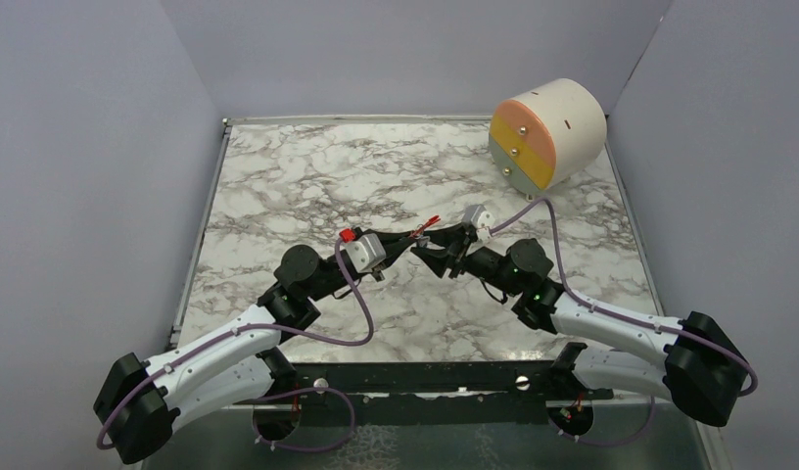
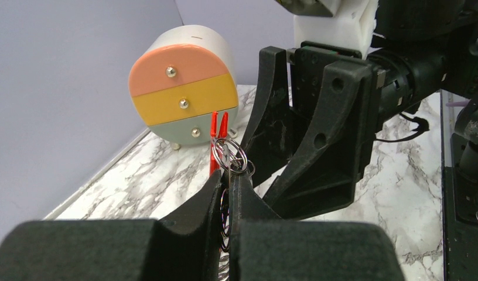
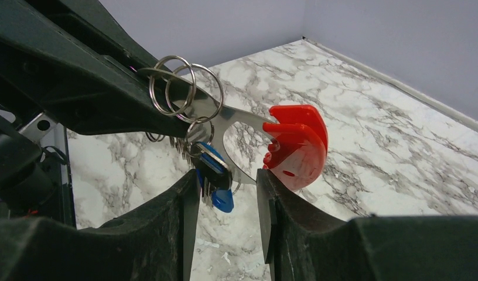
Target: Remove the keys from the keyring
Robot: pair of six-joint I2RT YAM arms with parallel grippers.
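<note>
Left of the marble table's [image 1: 278,186] middle, the left gripper [image 1: 412,238] reaches toward the right with its fingers [image 2: 213,193] pressed together, clamped on a flat metal plate where the keys' silvery split rings [image 3: 178,88] gather. Seen from the left wrist, those rings [image 2: 229,155] stand just above the closed fingertips, and some of the bunch shows dark in the slit between them. The bunch is held up off the table, at the place where the two grippers meet. Below the rings the keys hang in a tight cluster, the blue-headed key [image 3: 220,199] lowest and nearest the right wrist camera. The flat metal plate [image 3: 242,126] runs on from the rings to the red keyring [image 3: 298,146], which juts past the left fingertips; from above the keyring [image 1: 433,221] shows as a small red sliver just beyond the point where the arms meet. The right gripper [image 1: 433,245] faces the left one with a narrow gap between its fingers [image 3: 166,234], one finger on each side of the hanging keys, the blue head sitting in that gap. Whether either finger touches the keys or the plate cannot be told. The keyring lies outside this gap, above and beside the right-hand fingertip. Far right, at the table's back corner, the round drawer unit [image 1: 547,132] stands well apart.
</note>
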